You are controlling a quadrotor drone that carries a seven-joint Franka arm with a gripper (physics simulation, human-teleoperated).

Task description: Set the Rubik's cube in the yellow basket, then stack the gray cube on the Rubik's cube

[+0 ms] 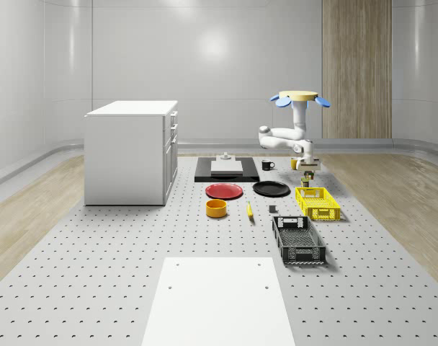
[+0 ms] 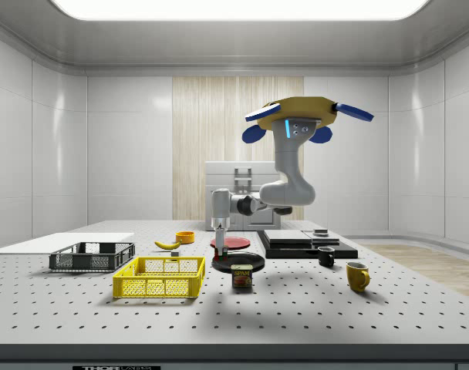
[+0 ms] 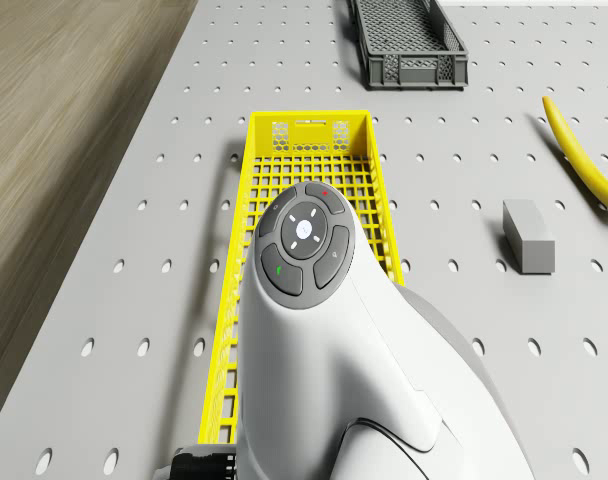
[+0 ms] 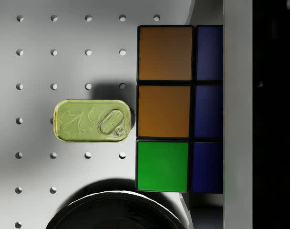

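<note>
One cube (image 4: 164, 107), the Rubik's, sits clamped in your gripper (image 2: 220, 241), raised above the table (image 2: 312, 308) near a tin (image 4: 92, 120), beside the yellow basket (image 2: 159, 277); the drone (image 2: 304, 116) hovers above.

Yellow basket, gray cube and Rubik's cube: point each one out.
yellow basket (image 3: 309, 125), drone view, on its far end wall.
gray cube (image 3: 529, 236), drone view, on its top face.
Rubik's cube (image 4: 164, 112), wrist view, on its middle orange sticker.
</note>
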